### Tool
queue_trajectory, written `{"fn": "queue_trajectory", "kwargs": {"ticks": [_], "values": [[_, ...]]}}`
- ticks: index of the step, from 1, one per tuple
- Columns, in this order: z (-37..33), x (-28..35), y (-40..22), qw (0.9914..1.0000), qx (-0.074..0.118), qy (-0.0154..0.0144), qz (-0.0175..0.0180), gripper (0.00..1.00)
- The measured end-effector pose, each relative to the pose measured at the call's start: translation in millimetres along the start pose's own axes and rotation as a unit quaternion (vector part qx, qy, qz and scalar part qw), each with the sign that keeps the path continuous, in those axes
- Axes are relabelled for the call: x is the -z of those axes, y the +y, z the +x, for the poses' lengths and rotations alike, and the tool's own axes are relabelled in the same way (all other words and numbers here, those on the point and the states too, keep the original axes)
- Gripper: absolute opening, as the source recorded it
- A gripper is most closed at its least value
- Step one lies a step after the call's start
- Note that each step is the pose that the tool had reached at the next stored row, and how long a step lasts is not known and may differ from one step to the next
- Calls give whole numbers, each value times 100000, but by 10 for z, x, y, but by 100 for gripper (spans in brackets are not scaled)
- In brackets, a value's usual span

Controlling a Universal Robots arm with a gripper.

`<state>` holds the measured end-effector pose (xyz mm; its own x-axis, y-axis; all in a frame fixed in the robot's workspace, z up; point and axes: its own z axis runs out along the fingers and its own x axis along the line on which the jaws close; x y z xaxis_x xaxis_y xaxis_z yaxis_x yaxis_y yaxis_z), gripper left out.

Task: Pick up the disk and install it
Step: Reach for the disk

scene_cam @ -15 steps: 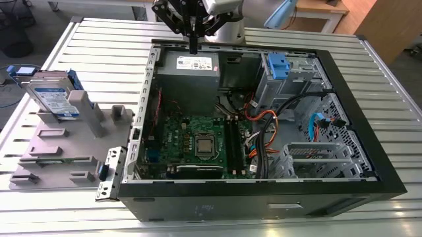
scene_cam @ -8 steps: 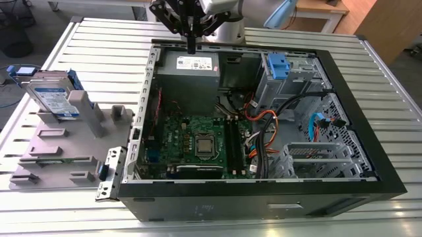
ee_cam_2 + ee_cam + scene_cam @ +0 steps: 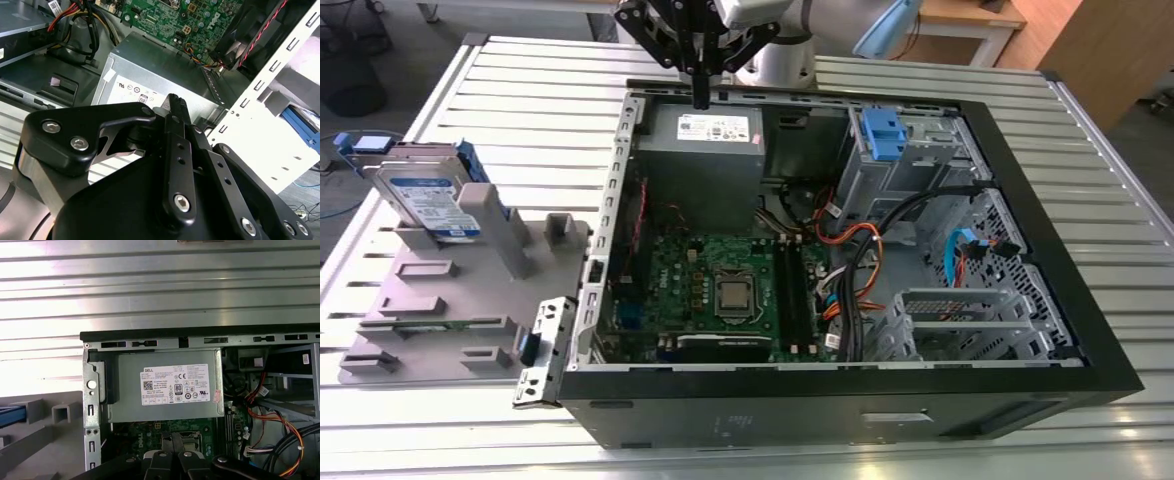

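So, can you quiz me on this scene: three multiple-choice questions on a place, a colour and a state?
1. Where is the flat silver hard drive with the blue plastic frame?
A) inside the black computer case
B) on the grey plastic stand beside it
C) in the black gripper
2. What colour is the sticker on the grey metal power-supply box?
A) white
B) red
C) yellow
3. What does the gripper hold?
A) the drive
B) a cable
C) nothing
Answers: 1 B, it stands at the exterior view's left of the case. 2 A, white in both wrist views. 3 C, it is shut and empty above the box.
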<state>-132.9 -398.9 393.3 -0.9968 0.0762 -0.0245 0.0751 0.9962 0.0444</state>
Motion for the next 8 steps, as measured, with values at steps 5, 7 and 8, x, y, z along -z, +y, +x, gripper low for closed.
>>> {"fn": "queue_trajectory", "kwargs": {"ticks": [5,7,8], "values": [[1,0,0,100000,2,0,-1,11],[12,0,-1,100000,-12,-1,-2,11],[20,1,-2,100000,-8,-6,-1,11]]}}
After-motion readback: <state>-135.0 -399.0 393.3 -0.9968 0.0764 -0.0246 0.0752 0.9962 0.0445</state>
